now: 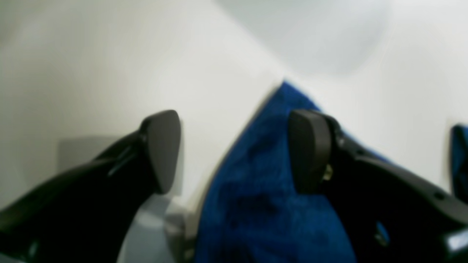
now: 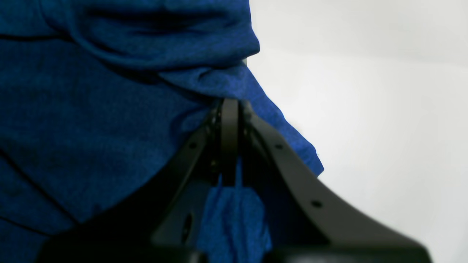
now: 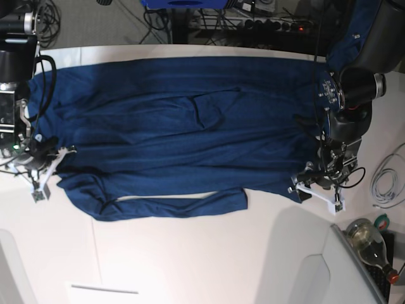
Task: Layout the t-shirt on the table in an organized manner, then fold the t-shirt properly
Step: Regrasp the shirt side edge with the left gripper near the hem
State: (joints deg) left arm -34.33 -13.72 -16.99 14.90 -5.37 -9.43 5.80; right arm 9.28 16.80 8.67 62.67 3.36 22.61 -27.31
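Observation:
The navy-blue t-shirt (image 3: 183, 126) lies spread wide across the white table (image 3: 190, 253), with folds in the middle and a rumpled lower edge. My right gripper (image 3: 49, 158), at the shirt's left end in the base view, is shut on a pinch of the cloth (image 2: 234, 84); a tuft of it shows between the fingers (image 2: 229, 138). My left gripper (image 3: 311, 183) is at the shirt's right end. In the left wrist view it (image 1: 236, 151) is open just above the table, with the shirt's edge (image 1: 256, 190) lying between and under its fingers (image 1: 310, 149).
A glass bottle (image 3: 372, 242) lies at the lower right beside the table. Loose white cable (image 3: 385, 180) lies at the right edge. Cables and equipment (image 3: 253, 22) stand behind the far edge. Bare tabletop spreads in front of the shirt.

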